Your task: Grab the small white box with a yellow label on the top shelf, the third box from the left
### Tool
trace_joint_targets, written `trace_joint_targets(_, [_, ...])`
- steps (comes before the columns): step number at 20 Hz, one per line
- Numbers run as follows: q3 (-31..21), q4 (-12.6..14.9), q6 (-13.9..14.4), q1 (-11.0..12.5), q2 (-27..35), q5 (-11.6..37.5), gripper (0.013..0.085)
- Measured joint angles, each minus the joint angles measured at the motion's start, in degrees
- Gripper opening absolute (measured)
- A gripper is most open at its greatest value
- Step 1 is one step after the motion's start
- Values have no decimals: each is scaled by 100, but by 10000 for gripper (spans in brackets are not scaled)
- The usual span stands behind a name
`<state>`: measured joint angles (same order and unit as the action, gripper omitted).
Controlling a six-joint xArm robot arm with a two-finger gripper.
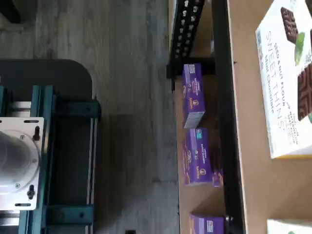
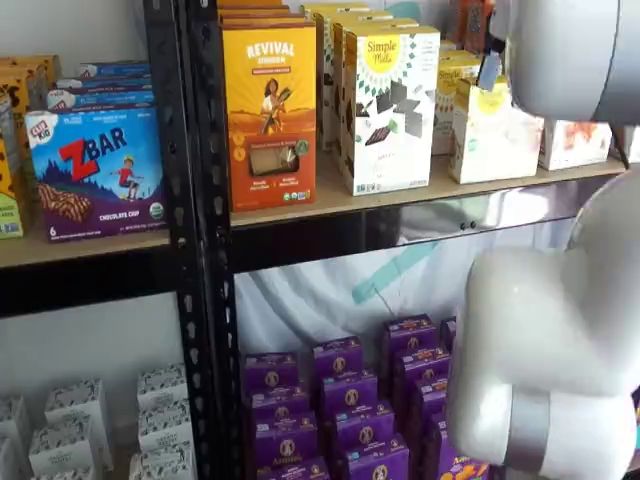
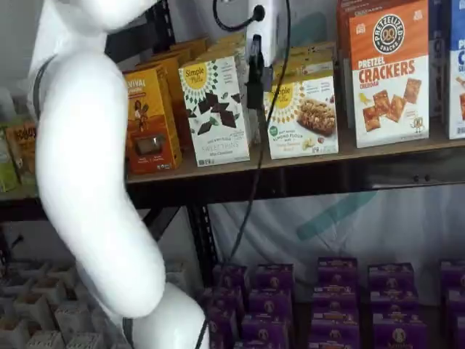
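The small white box with a round yellow label stands on the top shelf [image 2: 330, 205] in both shelf views [image 2: 492, 132] [image 3: 301, 116], just right of the taller white Simple Mills box [image 2: 388, 108] [image 3: 214, 109]. My gripper [image 3: 256, 81] hangs from the upper edge in a shelf view, its white body above and black fingers seen side-on. It is in front of the gap between the two boxes, near the small box's left edge. No gap between the fingers shows and they hold nothing. The wrist view shows the Simple Mills box [image 1: 287, 73] standing on the shelf board.
An orange Revival box [image 2: 270, 100] stands left of the Simple Mills box. A Pretzel Crackers box [image 3: 389, 73] stands right of the small box. Purple boxes [image 2: 350, 400] fill the lower shelf. My white arm [image 2: 550, 350] covers the right side. A black rack post [image 2: 195, 240] stands left.
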<state>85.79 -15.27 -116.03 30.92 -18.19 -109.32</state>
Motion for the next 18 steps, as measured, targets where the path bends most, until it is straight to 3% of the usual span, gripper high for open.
trace_joint_targets(2, [-216, -53, 8, -5, -195, 301, 850])
trace_joint_targets(5, [-266, -139, 63, -28, -274, 366, 850])
trace_joint_targets(11, [-569, -593, 122, -3, -461, 1042, 850])
trace_joint_targets(14, [-774, -524, 122, -151, -485, 1724, 850])
trace_joint_targets(18, [-790, -195, 139, -347, -306, 2156, 850])
